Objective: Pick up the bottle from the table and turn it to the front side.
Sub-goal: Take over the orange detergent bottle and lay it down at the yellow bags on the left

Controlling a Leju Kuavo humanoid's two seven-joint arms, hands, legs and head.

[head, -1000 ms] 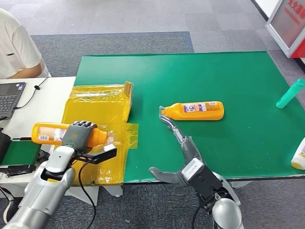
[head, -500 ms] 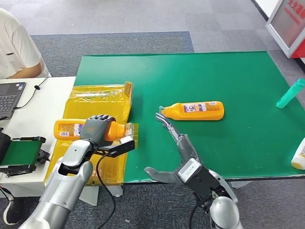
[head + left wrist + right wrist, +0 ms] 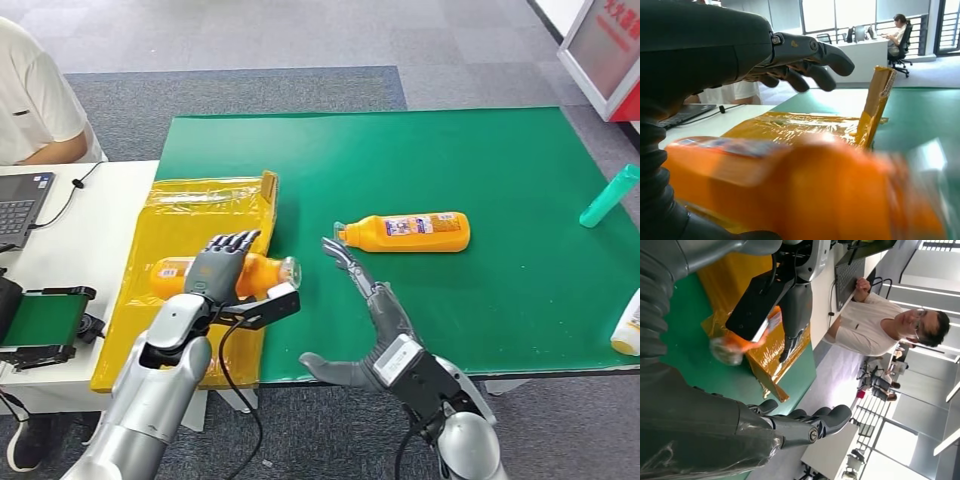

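Orange plastic bottle (image 3: 253, 273) sideways under open left hand (image 3: 219, 268), fingers extended over it, above yellow plastic bag (image 3: 181, 215) at table's 9 o'clock; likely being released. Right hand (image 3: 370, 300) spread, empty, fingertips near second orange bottle (image 3: 411, 231) at centre of green table mat (image 3: 490, 160).

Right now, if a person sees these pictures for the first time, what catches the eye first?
The green table fills the middle, with an orange bottle lying on its side near the centre. At the table's left edge, the left robot hand is open over a second orange bottle above a yellow bag. The right robot hand is spread open, short of the lying bottle.
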